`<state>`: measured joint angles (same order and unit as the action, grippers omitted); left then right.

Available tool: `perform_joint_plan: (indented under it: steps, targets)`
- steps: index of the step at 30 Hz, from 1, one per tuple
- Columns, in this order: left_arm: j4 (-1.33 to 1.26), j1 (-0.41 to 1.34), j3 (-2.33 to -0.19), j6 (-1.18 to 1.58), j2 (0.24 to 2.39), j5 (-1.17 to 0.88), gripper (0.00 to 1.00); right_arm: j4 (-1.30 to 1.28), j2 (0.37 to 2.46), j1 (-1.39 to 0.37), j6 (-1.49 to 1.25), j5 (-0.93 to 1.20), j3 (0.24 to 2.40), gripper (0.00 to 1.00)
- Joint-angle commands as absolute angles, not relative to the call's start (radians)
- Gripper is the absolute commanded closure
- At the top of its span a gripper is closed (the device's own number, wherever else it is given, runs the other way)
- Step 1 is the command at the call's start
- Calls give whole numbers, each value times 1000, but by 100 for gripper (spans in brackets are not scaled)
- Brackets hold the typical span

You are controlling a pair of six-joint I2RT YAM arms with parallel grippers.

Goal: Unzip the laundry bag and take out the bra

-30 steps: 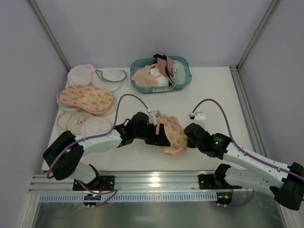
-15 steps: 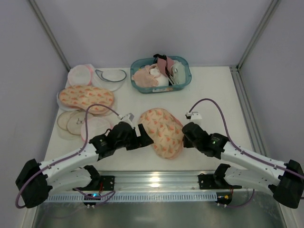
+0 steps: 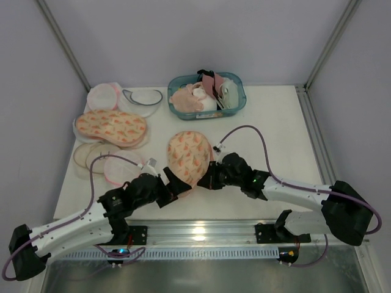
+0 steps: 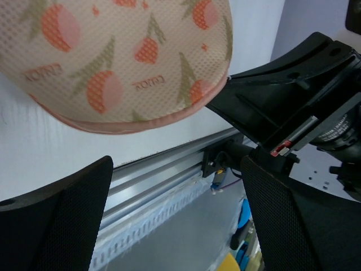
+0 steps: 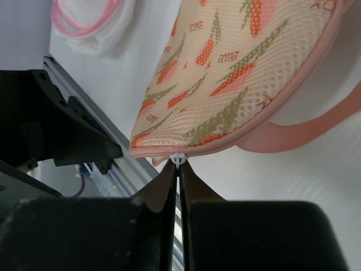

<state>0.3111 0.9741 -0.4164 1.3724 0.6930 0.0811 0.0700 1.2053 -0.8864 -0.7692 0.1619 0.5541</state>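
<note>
Near the middle of the counter (image 3: pixel 278 131) lay the laundry bag (image 3: pixel 189 152). It was flat and peach, with small orange carrot shapes on it, and its near tip sat between the two arms. The right end effector (image 3: pixel 211 177) was clenched tight on the tiny white zipper pull (image 5: pixel 179 159) at the bag's near edge. The left end effector (image 3: pixel 174 183) was released. Its fingers were spread wide just beside the bag's near-left edge, and they held nothing. The bra could not be seen and was most likely inside the bag. How far the zipper was open could not be told.

The bag looked light, soft and floppy, made of thin mesh. It would likely bunch up or slide on the smooth counter when the pull was tugged. A good place to hold it seemed to be the pink edging (image 5: pixel 265 110) close to the pull, where the cloth was thickest. That would keep the bag in place while the pull ran along the edge. The pull was very small and could slip out of a pinch. The bra would likely be soft too and might catch on the zipper, so a fold or a strap looked like the best spot to pinch.
</note>
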Motion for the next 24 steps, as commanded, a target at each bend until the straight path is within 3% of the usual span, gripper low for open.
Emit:
perform_joint_plan:
  steps: [1, 14, 19, 24]
  targets:
    - [337, 992, -410, 1494, 647, 156, 4, 372, 1252, -887, -850, 255, 558, 96]
    - [434, 1014, -295, 1784, 434, 346, 1, 543, 1350, -888, -861, 248, 566, 96]
    - [151, 1015, -209, 1854, 503, 431, 0, 600, 1344, -888, -822, 327, 549, 96]
    - [58, 1015, -259, 1836, 629, 557, 1, 618, 1379, -890, -804, 423, 561, 96]
